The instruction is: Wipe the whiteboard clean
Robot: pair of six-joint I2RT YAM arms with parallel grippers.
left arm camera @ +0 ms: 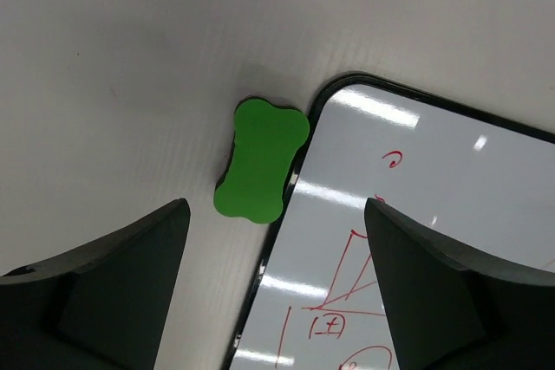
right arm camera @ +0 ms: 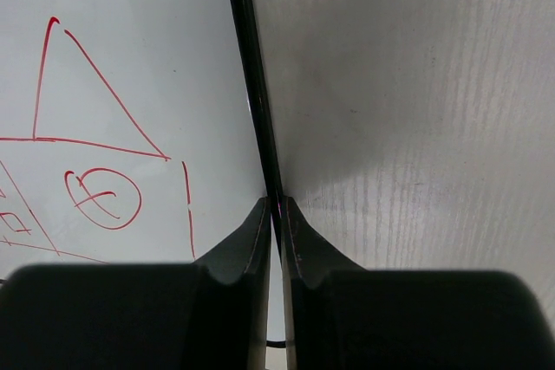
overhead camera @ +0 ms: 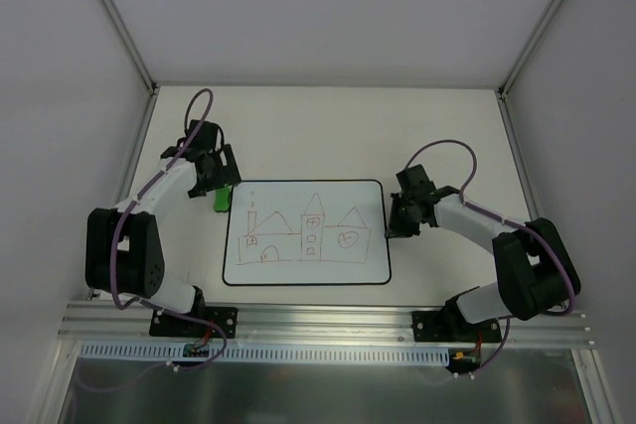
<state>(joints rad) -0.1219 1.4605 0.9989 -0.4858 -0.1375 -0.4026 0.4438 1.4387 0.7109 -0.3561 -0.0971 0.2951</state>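
Whiteboard (overhead camera: 305, 233) lies flat in the middle of the bench (overhead camera: 437, 136), with red houses drawn across it. Only the left wrist view shows the green eraser's (left arm camera: 260, 160) bone shape, just beside the board's corner, with the left tool (left arm camera: 276, 210) spread wide above it. Only the right wrist view shows the right tool (right arm camera: 276, 205) pinching the board's black right border. White walls enclose the pale bench, and open surface runs beyond the board's far edge
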